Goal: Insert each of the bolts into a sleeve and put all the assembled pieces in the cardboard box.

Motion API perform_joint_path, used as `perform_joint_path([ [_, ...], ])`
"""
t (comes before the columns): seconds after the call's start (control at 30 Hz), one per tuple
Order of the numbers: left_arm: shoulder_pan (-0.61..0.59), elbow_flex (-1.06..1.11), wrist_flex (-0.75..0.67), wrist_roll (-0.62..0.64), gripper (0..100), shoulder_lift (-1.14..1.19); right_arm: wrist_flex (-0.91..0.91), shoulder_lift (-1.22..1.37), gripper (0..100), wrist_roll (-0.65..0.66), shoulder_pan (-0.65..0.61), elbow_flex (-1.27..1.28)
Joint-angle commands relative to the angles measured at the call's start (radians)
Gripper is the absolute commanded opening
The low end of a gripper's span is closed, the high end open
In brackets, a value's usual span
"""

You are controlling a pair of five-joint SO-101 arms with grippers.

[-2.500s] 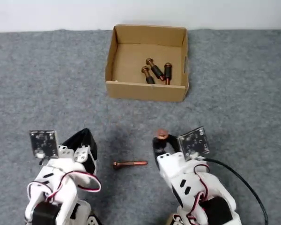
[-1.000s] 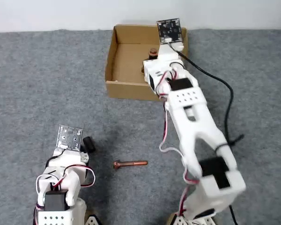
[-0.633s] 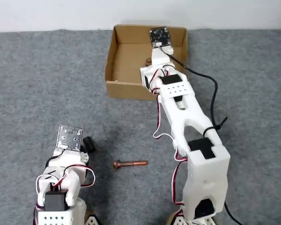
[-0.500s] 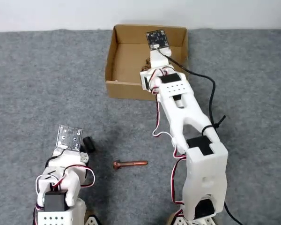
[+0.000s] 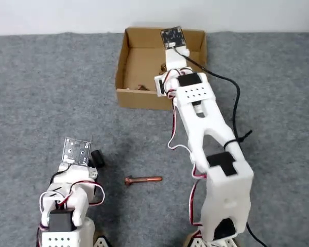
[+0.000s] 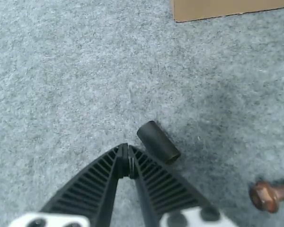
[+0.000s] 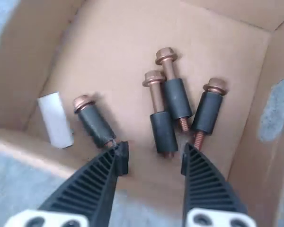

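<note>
The cardboard box (image 5: pixel 159 99) stands at the back of the grey mat, with my right arm stretched over it. In the right wrist view my right gripper (image 7: pixel 155 158) hangs open above the box floor (image 7: pixel 113 52). Below it lie several assembled pieces, copper bolts in black sleeves: one (image 7: pixel 94 122) just off a fingertip, three (image 7: pixel 173 97) clustered together. A bare copper bolt (image 5: pixel 143 179) lies on the mat at the front. A loose black sleeve (image 6: pixel 158 142) lies just beyond my left gripper (image 6: pixel 128 161), which is shut and empty.
A white label (image 7: pixel 54 120) sits on the box floor beside the front wall. The right arm's black cable (image 5: pixel 232 87) trails over the mat to the right of the box. Open mat stretches to the left and right of the box.
My right arm carried an assembled piece from the front of the mat to the box and let it go; it now lies inside near the front wall. The left arm pulled back early on.
</note>
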Motion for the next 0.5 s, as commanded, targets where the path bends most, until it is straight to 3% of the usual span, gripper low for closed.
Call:
perform_joint_path([
  [0.0,-0.083,-0.002,0.003,-0.017,0,-0.008,0.200,-0.162,17.2,0.006,-0.045,-0.057],
  [0.13,-0.216,-0.002,-0.021,-0.011,0,-0.009,0.390,-0.260,17.2,0.008,-0.077,-0.057],
  [0.47,-0.249,-0.005,-0.023,-0.009,0,-0.011,0.740,-0.344,17.2,0.009,-0.162,-0.057],
])
